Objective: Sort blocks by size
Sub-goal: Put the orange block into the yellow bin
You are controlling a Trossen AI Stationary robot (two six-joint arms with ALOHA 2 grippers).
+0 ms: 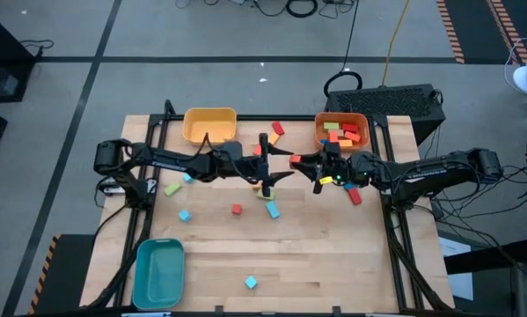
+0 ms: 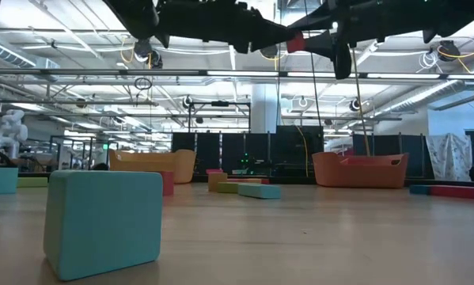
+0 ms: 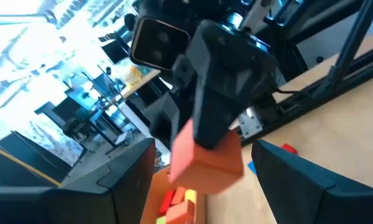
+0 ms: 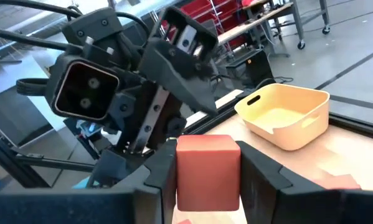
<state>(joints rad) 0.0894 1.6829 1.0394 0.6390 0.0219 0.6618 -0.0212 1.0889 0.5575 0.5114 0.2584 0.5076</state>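
A red block hangs high over the table's middle, with my right gripper shut on it. It also shows as the red block in the high view. My left gripper faces it from the table's left, level and open. The left fingers stand on either side of the block, and I see no touch. Other blocks lie scattered on the table: a green one, a red one and a light blue one. My right gripper pinches the red block by two opposite sides between its two fingers. The fingers come level from the table's right. The block is lifted well clear of the table, its free end toward my left gripper.
A yellow bin stands at the far edge and an orange bin with several blocks to its right. A teal bin sits at the near left. A light blue block lies close to the low camera.
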